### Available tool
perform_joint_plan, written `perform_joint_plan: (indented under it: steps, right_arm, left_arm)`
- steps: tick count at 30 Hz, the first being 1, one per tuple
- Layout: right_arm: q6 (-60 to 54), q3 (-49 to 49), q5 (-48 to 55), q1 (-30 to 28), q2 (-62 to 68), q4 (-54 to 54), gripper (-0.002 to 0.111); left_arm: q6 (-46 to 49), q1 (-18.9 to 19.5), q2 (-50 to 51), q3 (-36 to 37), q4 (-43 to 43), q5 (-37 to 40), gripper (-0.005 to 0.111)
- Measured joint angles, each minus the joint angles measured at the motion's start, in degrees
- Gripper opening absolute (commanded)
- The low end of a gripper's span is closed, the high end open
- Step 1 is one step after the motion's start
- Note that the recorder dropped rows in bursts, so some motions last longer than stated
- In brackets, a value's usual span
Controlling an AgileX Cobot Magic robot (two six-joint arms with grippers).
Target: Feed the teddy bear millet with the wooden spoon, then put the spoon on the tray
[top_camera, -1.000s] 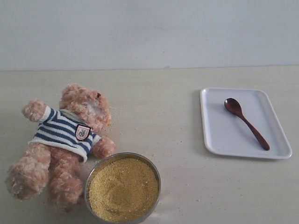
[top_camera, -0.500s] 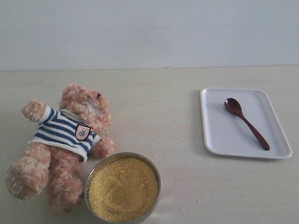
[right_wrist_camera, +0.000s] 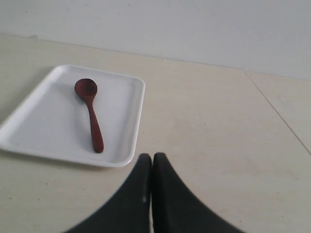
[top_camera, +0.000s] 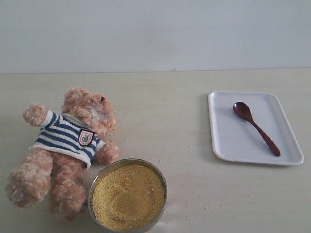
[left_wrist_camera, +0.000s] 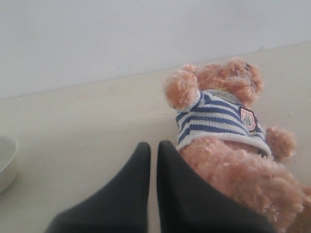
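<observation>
The teddy bear (top_camera: 68, 145) lies on its back at the left of the table, striped shirt up. Just right of its legs stands the round metal bowl (top_camera: 163, 180) full of millet (top_camera: 127, 196). The dark wooden spoon (top_camera: 255, 127) lies inside the white tray (top_camera: 228, 145) at the right. Neither arm shows in the exterior view. In the left wrist view my left gripper (left_wrist_camera: 153, 145) is shut and empty beside the bear (left_wrist_camera: 228, 136). My right gripper (right_wrist_camera: 152, 157) is shut and empty, just off the tray (right_wrist_camera: 48, 126) holding the spoon (right_wrist_camera: 91, 114).
Loose millet grains (top_camera: 121, 116) lie scattered near the bear's head and around the bowl. A pale wall runs behind the table. The rim of a white bowl (left_wrist_camera: 6, 160) shows at the edge of the left wrist view.
</observation>
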Motion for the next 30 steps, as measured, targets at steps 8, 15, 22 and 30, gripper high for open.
perform_joint_plan:
  steps: [8,15,22,30]
  right_arm:
    - [0.0,0.0,0.0,0.0,0.0,0.0,0.000]
    - [0.0,0.0,0.0,0.0,0.0,0.0,0.000]
    - [0.0,0.0,0.0,0.0,0.0,0.0,0.000]
    - [0.0,0.0,0.1,0.0,0.0,0.0,0.000]
  left_arm:
    - [0.0,0.0,0.0,0.0,0.0,0.0,0.005]
    - [-4.2,0.0,0.0,0.0,6.1,-0.4,0.005]
    - [-50.1,0.0,0.0,0.0,30.9,0.9,0.005]
    - [-47.9,-4.2,0.0,0.0,33.0,1.0,0.005]
